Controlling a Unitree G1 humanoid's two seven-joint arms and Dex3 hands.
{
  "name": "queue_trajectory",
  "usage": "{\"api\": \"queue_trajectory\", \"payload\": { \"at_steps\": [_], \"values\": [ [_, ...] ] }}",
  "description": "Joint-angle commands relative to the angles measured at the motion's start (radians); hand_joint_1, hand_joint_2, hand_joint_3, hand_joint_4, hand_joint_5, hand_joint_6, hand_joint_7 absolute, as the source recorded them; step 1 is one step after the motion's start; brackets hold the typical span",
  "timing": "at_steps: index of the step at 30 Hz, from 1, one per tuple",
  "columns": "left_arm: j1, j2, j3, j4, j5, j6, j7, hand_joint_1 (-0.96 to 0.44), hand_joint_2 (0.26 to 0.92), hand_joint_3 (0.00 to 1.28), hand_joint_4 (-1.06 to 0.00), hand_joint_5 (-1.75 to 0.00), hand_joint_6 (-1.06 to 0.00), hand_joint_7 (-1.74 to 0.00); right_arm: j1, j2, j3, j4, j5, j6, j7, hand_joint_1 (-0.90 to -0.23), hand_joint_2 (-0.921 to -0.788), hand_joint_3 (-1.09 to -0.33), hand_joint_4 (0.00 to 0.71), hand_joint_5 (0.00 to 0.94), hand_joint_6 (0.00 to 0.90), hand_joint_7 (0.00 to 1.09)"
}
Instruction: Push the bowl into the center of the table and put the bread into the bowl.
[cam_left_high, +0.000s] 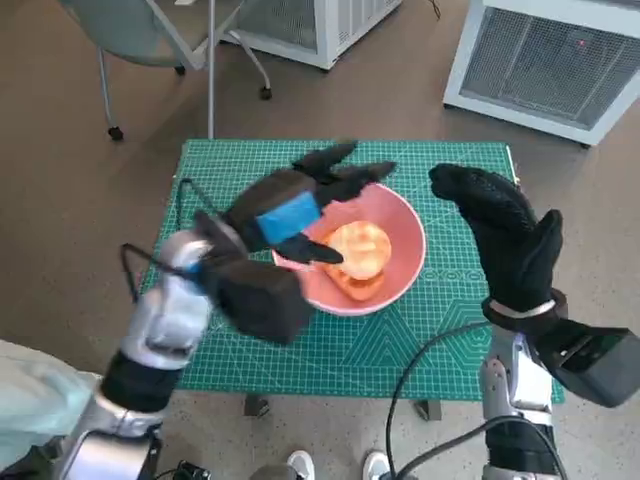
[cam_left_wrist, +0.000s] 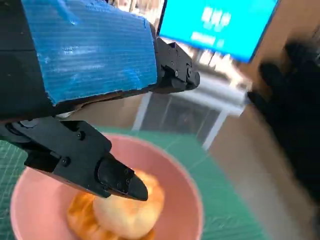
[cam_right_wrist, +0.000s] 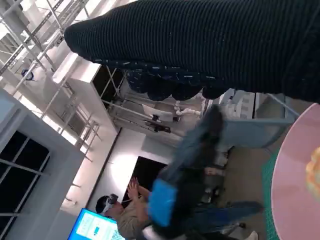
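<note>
The pink bowl (cam_left_high: 400, 262) stands near the middle of the green mat, and the orange-brown bread (cam_left_high: 357, 255) lies inside it. My left hand (cam_left_high: 300, 207) hovers over the bowl's left and far side with fingers spread, holding nothing. The left wrist view shows its fingers (cam_left_wrist: 115, 177) just above the bread (cam_left_wrist: 127, 212) in the bowl (cam_left_wrist: 185, 190). My right hand (cam_left_high: 510, 235) is raised to the right of the bowl, fingers apart and empty. In the right wrist view the glove (cam_right_wrist: 200, 45) covers the top, with the bowl's rim (cam_right_wrist: 295, 175) at the edge.
The green cutting mat (cam_left_high: 450, 330) covers the small table. A chair (cam_left_high: 150, 40) stands at the far left, white units (cam_left_high: 550, 60) at the far right. Shoes (cam_left_high: 300, 465) show below the table's near edge. A person (cam_right_wrist: 130, 210) sits by a screen in the right wrist view.
</note>
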Motion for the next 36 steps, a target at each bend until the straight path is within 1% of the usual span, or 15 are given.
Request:
{"api": "queue_trajectory", "payload": {
  "at_steps": [1,2,4,6,7,8,10,13,15,22,24,33,36],
  "values": [
    [0.032,-0.024,0.1,0.001,-0.14,-0.125,0.047,-0.32,0.844,0.02,-0.05,-0.01,-0.24,-0.01,0.005,-0.001,0.004,-0.027,-0.012,0.021,-0.022,-0.612,-0.921,-0.655,0.176,0.011,-0.001,0.43],
    [0.036,-0.044,0.123,0.036,-0.169,-0.19,0.077,-0.32,0.848,0.02,-0.05,-0.01,-0.24,-0.01,0.005,-0.002,0.004,-0.035,-0.017,0.023,-0.029,-0.612,-0.921,-0.655,0.175,0.011,-0.001,0.43],
    [0.038,-0.075,0.155,0.093,-0.215,-0.29,0.117,-0.39,0.88,0.03,-0.08,-0.02,-0.27,-0.02,0.003,-0.003,0.005,-0.047,-0.024,0.027,-0.04,-0.611,-0.921,-0.65,0.171,0.008,-0.001,0.44],
    [0.038,-0.101,0.176,0.141,-0.254,-0.36,0.14,-0.44,0.9,0.06,-0.1,-0.03,-0.29,-0.04,-0.001,-0.004,0.007,-0.055,-0.03,0.031,-0.05,-0.609,-0.921,-0.647,0.165,0.005,-0.001,0.44],
    [0.037,-0.112,0.183,0.159,-0.271,-0.385,0.147,-0.48,0.908,0.1,-0.11,-0.03,-0.3,-0.04,-0.003,-0.004,0.008,-0.058,-0.033,0.032,-0.055,-0.607,-0.921,-0.645,0.161,0.003,-0.001,0.44],
    [0.042,-0.128,0.192,0.177,-0.294,-0.412,0.154,-0.52,0.912,0.21,-0.11,-0.03,-0.27,-0.03,-0.007,-0.004,0.009,-0.062,-0.039,0.033,-0.062,-0.609,-0.921,-0.638,0.159,0.002,-0.001,0.45],
    [0.057,-0.154,0.207,0.206,-0.337,-0.447,0.162,-0.56,0.917,0.25,-0.15,-0.04,-0.28,-0.04,-0.016,-0.005,0.01,-0.071,-0.053,0.033,-0.076,-0.609,-0.921,-0.638,0.156,0.001,-0.001,0.46],
    [0.074,-0.174,0.225,0.232,-0.401,-0.451,0.148,-0.58,0.92,0.31,-0.18,-0.04,-0.28,-0.04,-0.029,-0.006,0.009,-0.073,-0.071,0.03,-0.094,-0.613,-0.921,-0.641,0.154,0.001,-0.001,0.46],
    [0.082,-0.181,0.232,0.243,-0.433,-0.448,0.137,-0.6,0.92,0.33,-0.19,-0.04,-0.27,-0.04,-0.036,-0.007,0.01,-0.07,-0.077,0.027,-0.101,-0.618,-0.921,-0.642,0.154,0.001,-0.001,0.47],
    [0.107,-0.217,0.255,0.281,-0.573,-0.436,0.058,-0.67,0.921,0.35,-0.17,-0.02,-0.24,-0.03,-0.065,-0.007,0.015,-0.047,-0.106,0.015,-0.121,-0.619,-0.921,-0.643,0.148,0.0,-0.001,0.49],
    [0.114,-0.228,0.258,0.288,-0.601,-0.437,0.038,-0.67,0.921,0.35,-0.17,-0.02,-0.23,-0.02,-0.071,-0.009,0.019,-0.046,-0.109,0.017,-0.123,-0.621,-0.921,-0.644,0.141,0.0,-0.001,0.5],
    [0.128,-0.244,0.271,0.319,-0.607,-0.47,0.008,-0.65,0.921,0.34,-0.16,-0.01,-0.19,0.0,-0.085,-0.019,0.029,-0.049,-0.112,0.022,-0.129,-0.632,-0.921,-0.647,0.13,0.002,-0.001,0.52],
    [0.13,-0.242,0.272,0.332,-0.591,-0.49,0.006,-0.65,0.921,0.34,-0.15,0.0,-0.19,0.0,-0.085,-0.021,0.031,-0.059,-0.118,0.029,-0.134,-0.632,-0.921,-0.649,0.133,0.003,-0.001,0.52]
  ]
}}
